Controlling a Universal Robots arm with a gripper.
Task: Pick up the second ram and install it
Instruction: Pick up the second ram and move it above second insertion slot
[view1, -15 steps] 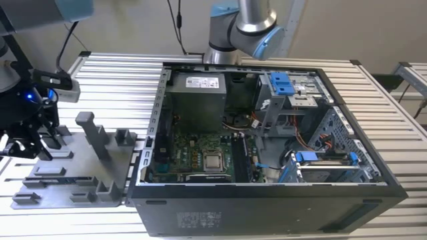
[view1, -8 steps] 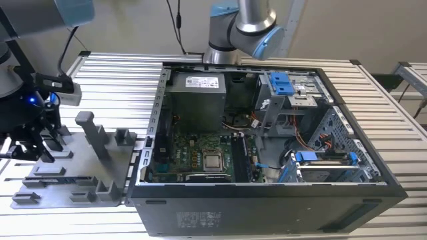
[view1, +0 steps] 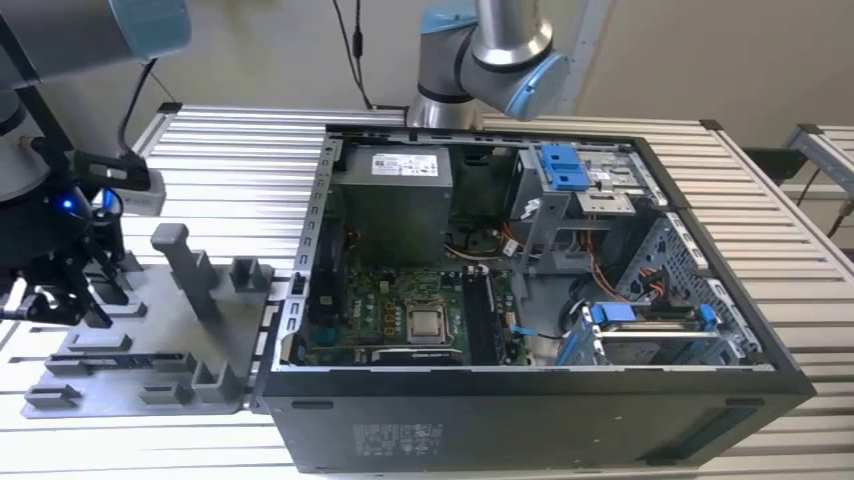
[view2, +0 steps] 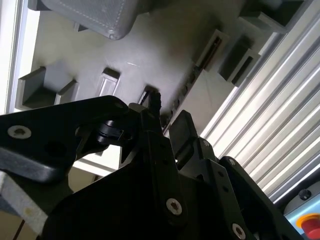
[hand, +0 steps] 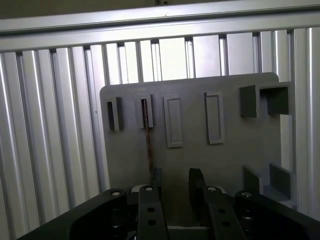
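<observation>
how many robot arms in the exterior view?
2. One arm stands behind the computer case; the other arm reaches in at the exterior view's left, its gripper over the grey fixture plate. Others may be off-frame.

A white label (view1: 402, 162) on the power supply (view1: 394, 215) and print (view1: 400, 437) on the computer case (view1: 601, 420) are unreadable.

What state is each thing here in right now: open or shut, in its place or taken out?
gripper: open, low over the fixture plate, holding nothing.
second ram: standing on edge in its slot on the plate, not yet picked up.
computer case: lying on its side, side panel off, insides exposed.
</observation>
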